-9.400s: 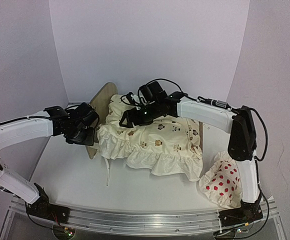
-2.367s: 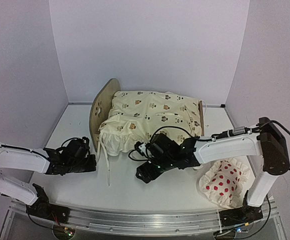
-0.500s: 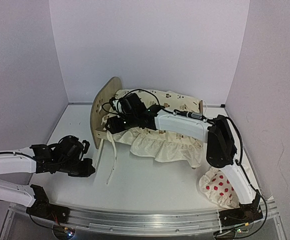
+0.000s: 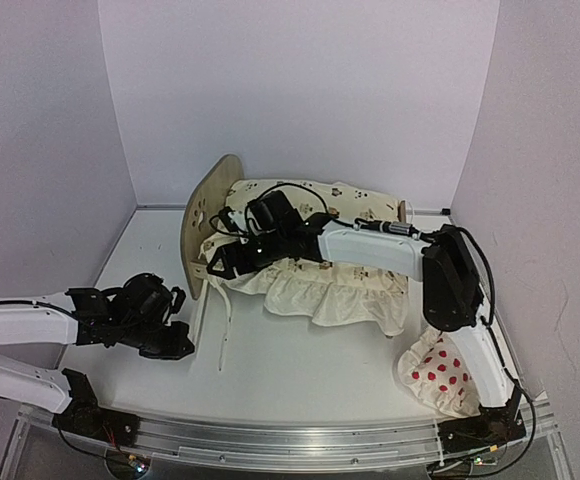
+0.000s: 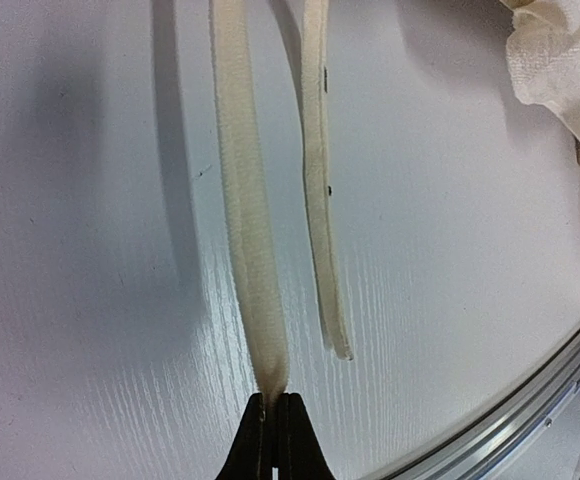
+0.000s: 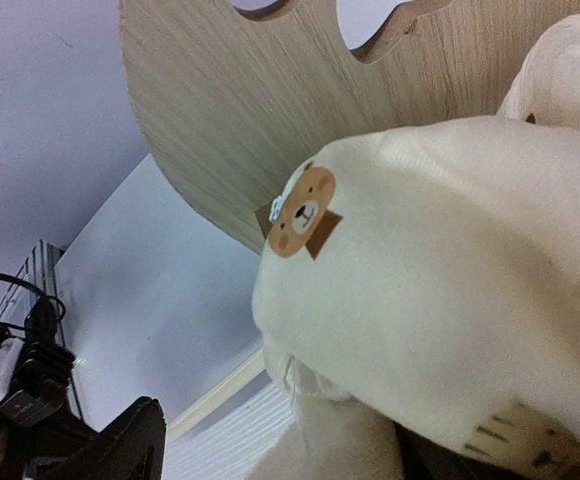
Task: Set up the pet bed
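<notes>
**Cushion on the bed, but hanging off the front**

The bed (image 4: 202, 215) stands at the back middle of the table (image 4: 300, 385), its rounded end board on the left. The cushion (image 4: 340, 285) lies over it, the frilled near side spilling past the frame onto the table. 2 straps (image 4: 224, 325) trail forward from its left corner.

The right gripper (image 4: 218, 260) is at that corner, just beside the end board. Its jaws are spread, and 1 finger in the wrist view stands clear of the cloth, the other is partly covered by it.

The left gripper (image 4: 175, 340) is held low over the table, clenched. 1 strap runs right up to its tips; whether it is nipped I cannot tell.

The pillow (image 4: 440, 372) sits well apart, front right.

Risks, as I judge them:
- The overhanging cushion may slide off.
- A snagged strap or finger may drag the cushion or tip the light frame.
</notes>
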You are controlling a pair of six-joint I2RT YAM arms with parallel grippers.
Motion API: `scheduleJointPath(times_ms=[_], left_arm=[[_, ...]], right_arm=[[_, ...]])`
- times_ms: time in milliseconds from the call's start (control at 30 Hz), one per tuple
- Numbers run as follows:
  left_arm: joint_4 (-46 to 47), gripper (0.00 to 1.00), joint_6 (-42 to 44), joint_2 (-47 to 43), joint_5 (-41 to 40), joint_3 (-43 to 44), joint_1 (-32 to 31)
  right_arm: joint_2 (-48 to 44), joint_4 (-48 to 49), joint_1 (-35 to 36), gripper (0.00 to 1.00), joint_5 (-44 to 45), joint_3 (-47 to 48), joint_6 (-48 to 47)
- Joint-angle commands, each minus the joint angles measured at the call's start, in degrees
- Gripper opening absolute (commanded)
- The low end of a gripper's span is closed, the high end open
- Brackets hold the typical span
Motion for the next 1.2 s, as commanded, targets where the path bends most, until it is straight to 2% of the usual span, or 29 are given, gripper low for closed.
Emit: scheduleJointPath(times_ms=[0,200,433,833,1167], left_arm=[[-2.0,0.00,-2.2,0.6,2.1,0.2,-1.8],[-2.7,0.00,-3.2,1.4,2.0,0.0,-4.4],[6.6,0.00,-2.4,3.4,2.5,-0.1,-4.5],[21.2,0.00,-1.1,18.2,5.1,1.8,-4.5],[12.0,0.00,-2.0,17.0,-2.9,2.6,-4.5]], right_arm=[[-10.8,-0.9,0.3,0.81,-5.5,-7.1,1.3],[-18.5,-1.0,1.2,0.81,-3.8,-18.0,1.4],[-22.2,-1.0,4.6,0.78,-2.1,-26.3,0.1],[-22.2,-0.9,5.9,0.66,4.0,-34.8,3.1],[-20.1,-0.8,6.4,0.64,4.3,-34.4,3.1]])
